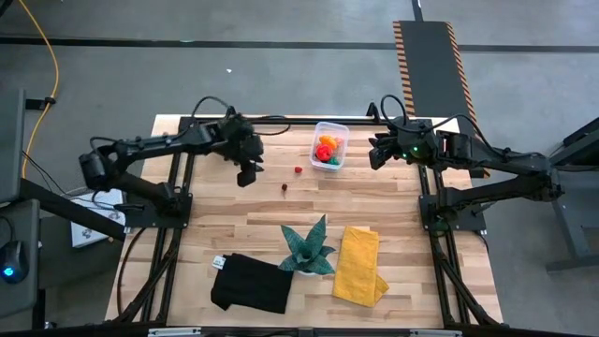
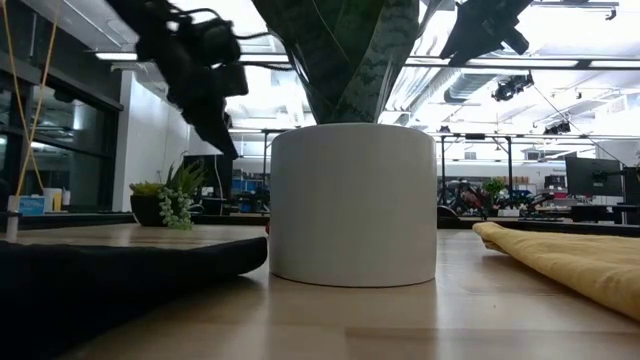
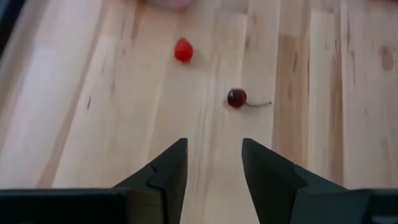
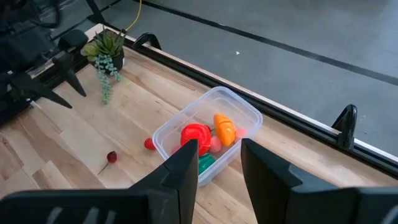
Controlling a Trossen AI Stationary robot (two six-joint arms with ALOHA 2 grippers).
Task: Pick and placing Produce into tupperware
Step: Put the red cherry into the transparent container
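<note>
Left wrist view: left gripper (image 3: 213,165) is hovering empty, fingers apart, just short of the dark cherry (image 3: 237,98) and red piece (image 3: 183,50). Tupperware (image 1: 342,134) is holding the remaining produce (image 1: 326,148). Right gripper (image 4: 219,162) is waiting beside it, fingers parted.

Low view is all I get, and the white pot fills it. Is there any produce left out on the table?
Observer: Yes, two pieces. A small red piece and a dark cherry with a stem lie on the wood, outside the tupperware.
Operator: Where's the left gripper?
Observer: The left gripper hangs open above the bare wood short of the cherry, holding nothing.
Operator: Tupperware contents?
Observer: The right wrist view shows red, orange, pink and green pieces inside it.
Operator: And the right gripper?
Observer: The right gripper hovers beside the tupperware, jaws apart and empty.
</note>
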